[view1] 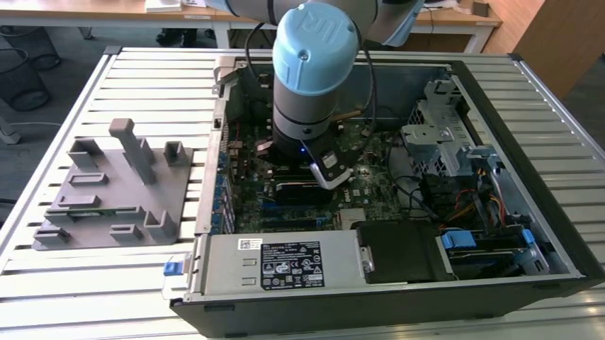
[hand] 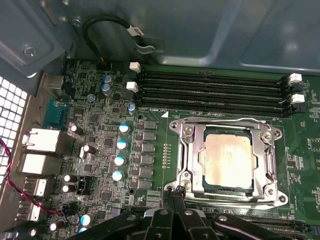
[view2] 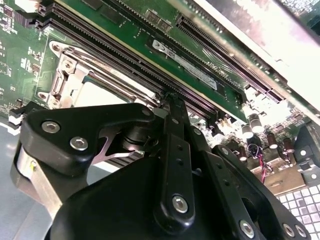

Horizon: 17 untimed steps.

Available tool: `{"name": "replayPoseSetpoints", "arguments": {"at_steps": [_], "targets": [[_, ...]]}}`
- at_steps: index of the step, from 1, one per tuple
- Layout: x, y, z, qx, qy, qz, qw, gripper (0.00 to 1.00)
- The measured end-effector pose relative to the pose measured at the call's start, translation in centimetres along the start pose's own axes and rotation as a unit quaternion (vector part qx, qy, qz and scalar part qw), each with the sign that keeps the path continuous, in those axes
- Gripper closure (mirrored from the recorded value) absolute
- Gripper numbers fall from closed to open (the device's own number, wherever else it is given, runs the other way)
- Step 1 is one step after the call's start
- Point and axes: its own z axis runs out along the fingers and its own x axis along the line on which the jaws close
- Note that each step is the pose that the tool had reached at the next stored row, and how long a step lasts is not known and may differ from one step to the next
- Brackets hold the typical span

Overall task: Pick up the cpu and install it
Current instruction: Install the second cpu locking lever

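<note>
The small flat square silvery-grey cpu (hand: 229, 161) lies seated in the metal-framed motherboard socket (hand: 186, 142), just beyond the black gripper (hand: 173, 196) fingertips. The jaws are pressed together, gripping nothing, their tips near the socket frame's edge. Some writing is visible nearby.

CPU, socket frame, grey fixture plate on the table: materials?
The cpu: metal lid, by the look; matte silvery top with a warm sheen, seated in the socket. Socket frame: bright plated or stamped metal, shiny highlights, screw heads at the corners. Grey fixture plate: probably plastic; uniform dull grey, no glint, blocky moulded or printed shapes.
</note>
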Motion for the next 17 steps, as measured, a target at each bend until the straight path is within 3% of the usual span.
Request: {"name": "replayPoseSetpoints", "arguments": {"at_steps": [17], "targets": [[0.26,0.49,0.20,-0.0011,-0.0001,0.000,1.0000,0.89]]}}
